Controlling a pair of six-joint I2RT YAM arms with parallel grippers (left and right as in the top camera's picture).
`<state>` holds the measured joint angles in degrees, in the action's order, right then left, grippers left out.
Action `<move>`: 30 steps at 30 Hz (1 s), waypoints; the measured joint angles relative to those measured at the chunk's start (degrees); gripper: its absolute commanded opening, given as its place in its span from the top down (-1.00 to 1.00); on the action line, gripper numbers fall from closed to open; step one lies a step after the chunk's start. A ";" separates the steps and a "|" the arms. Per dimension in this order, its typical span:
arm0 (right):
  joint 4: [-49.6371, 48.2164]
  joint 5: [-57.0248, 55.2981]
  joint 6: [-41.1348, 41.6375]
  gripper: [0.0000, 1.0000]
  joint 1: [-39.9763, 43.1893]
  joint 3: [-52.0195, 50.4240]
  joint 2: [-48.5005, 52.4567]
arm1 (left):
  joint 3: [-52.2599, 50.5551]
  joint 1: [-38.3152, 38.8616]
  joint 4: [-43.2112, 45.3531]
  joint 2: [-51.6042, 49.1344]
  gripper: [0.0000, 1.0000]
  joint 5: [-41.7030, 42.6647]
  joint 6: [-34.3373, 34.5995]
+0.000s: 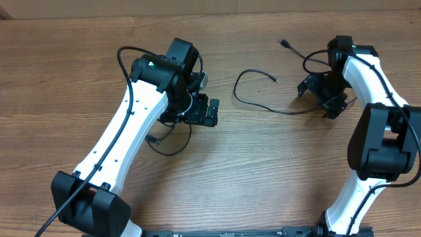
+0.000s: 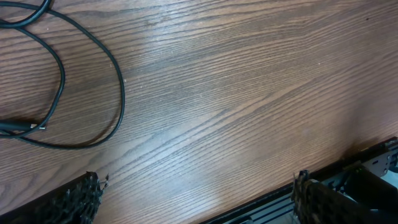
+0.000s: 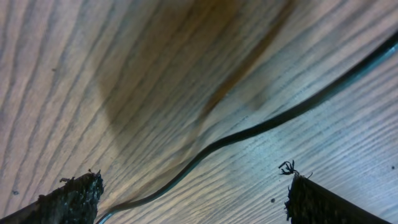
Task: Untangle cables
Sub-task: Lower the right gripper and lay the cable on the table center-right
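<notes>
Two thin black cables lie apart on the wooden table. One cable (image 1: 253, 99) curves from a small plug at the centre over to my right gripper (image 1: 321, 97). In the right wrist view that cable (image 3: 249, 130) runs diagonally across the table and passes between the open jaws of the right gripper (image 3: 193, 200). The fingers do not touch it. The same cable's other end, with a plug, lies at the back, by the right arm. A second cable (image 1: 168, 143) loops beneath my left arm. In the left wrist view this cable (image 2: 118, 93) sits up and to the left of the left gripper (image 2: 196, 200), which is open and empty. The left gripper (image 1: 202, 108) hovers left of centre.
Both white arms reach in from the front, and their bases (image 1: 92, 207) stand near the table's front edge. A black rail (image 2: 348, 180) runs along that edge. Thick black arm cables (image 1: 125, 56) arch over the left arm.
</notes>
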<state>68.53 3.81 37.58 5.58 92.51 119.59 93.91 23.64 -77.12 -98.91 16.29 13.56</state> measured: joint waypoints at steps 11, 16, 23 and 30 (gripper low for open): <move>-5.46 -3.74 3.41 -0.34 0.00 -4.83 0.00 | 0.00 0.00 0.00 0.00 -0.99 0.00 0.00; -6.21 -4.09 4.13 0.27 0.00 -5.97 0.00 | 0.00 0.00 0.00 0.00 -0.99 0.00 0.00; -6.05 -4.26 4.26 0.88 0.00 -5.97 0.00 | 0.00 0.00 0.00 0.00 -0.99 0.00 0.00; -5.75 -4.26 4.13 0.93 0.07 -5.97 0.00 | 0.00 0.00 0.00 0.00 -0.99 0.00 0.00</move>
<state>62.78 -0.45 41.71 5.65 86.54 119.59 93.91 23.64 -77.12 -98.91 16.29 13.56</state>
